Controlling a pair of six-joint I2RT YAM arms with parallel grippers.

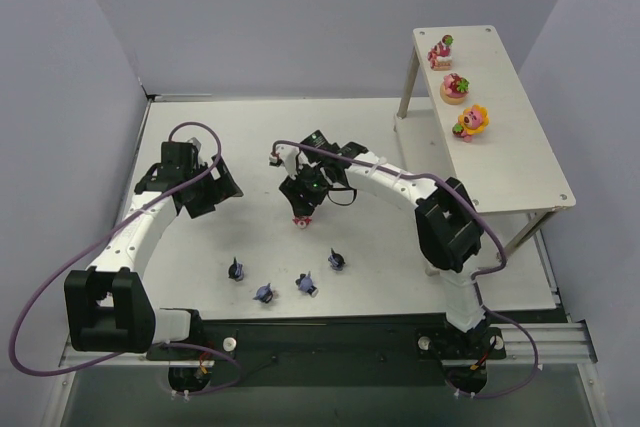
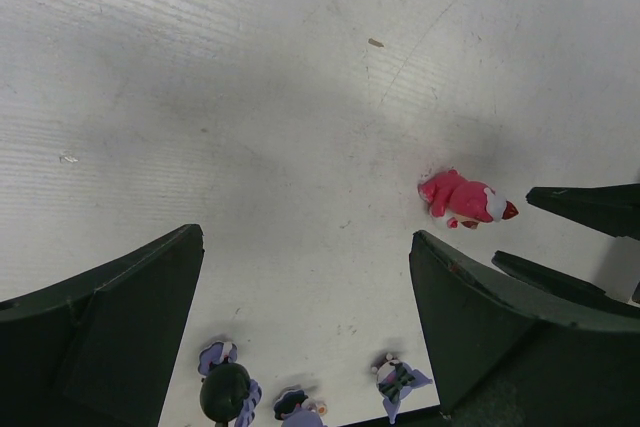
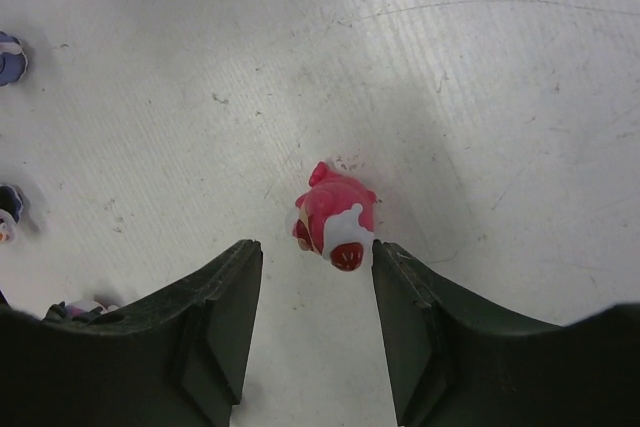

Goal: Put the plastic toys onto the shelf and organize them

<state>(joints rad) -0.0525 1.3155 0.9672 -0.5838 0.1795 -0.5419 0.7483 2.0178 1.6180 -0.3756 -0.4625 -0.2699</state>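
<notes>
A pink toy [image 1: 300, 219] [image 2: 462, 197] [image 3: 335, 215] lies on its side on the white tabletop. My right gripper [image 1: 303, 205] [image 3: 317, 252] hangs just over it, open. The toy sits at the fingertips, close against the right one, and is not gripped. Several dark blue-purple toys [image 1: 264, 293] [image 2: 400, 379] stand in a loose row nearer the arm bases. My left gripper [image 1: 215, 192] [image 2: 305, 237] is wide open and empty, left of the pink toy. On the top board of the off-white shelf [image 1: 520, 137] at the right stand three bright toys [image 1: 455, 88].
Lilac walls [image 1: 60, 97] close in the table on the left, back and right. A metal rail [image 1: 330, 332] with the arm bases runs along the near edge. The shelf's slim legs [image 1: 408, 82] stand on the table's right side. Purple cables [image 1: 190, 132] loop over both arms.
</notes>
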